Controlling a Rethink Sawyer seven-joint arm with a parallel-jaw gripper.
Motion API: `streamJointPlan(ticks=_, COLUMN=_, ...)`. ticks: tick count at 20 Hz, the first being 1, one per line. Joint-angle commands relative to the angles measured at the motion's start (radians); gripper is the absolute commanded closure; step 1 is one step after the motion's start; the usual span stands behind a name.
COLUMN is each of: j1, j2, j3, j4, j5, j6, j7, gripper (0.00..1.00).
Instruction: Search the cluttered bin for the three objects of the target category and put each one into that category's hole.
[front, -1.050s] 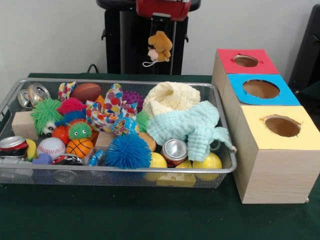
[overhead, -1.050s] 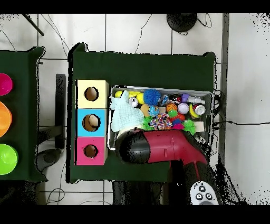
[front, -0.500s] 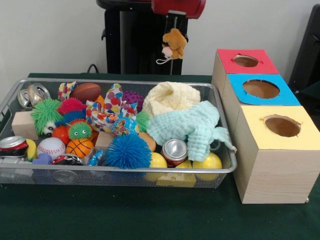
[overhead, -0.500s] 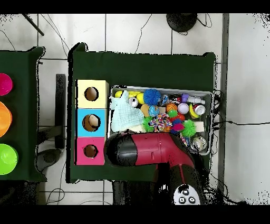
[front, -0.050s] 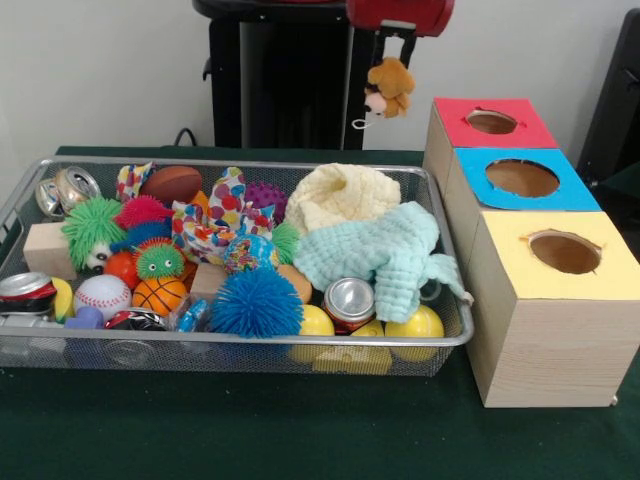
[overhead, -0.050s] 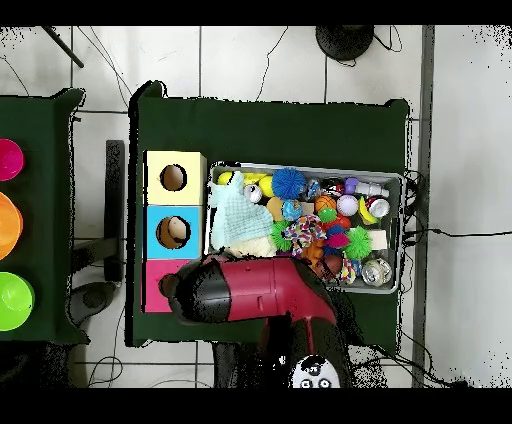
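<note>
Hanging from the gripper, whose fingers pinch its top, the small brown plush toy dangles high above the surface (clear of the wire bin), just beside the red box, likely bound for its hole.

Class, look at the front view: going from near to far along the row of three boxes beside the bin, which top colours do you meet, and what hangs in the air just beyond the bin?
Yellow box → blue box → red box; a small brown stuffed toy hangs from the gripper.
</note>
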Motion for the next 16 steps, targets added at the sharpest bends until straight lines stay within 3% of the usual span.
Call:
streamJointPlan(ticks=1, j1=0.069, j2=0.035, j3=-0.075, j4=0.082, j5=0.07, j6=-0.068, j7=0.343, gripper=1.0)
streamJointPlan(ticks=9, j1=0.137, j2=0.048, j3=-0.136, j4=0.08, j5=0.115, j6=-0.081, j7=0.339, gripper=1.0)
streamJointPlan(ticks=16, j1=0.206, j2=0.066, j3=-0.169, j4=0.086, j5=0.143, j6=-0.103, j7=0.389, gripper=1.0)
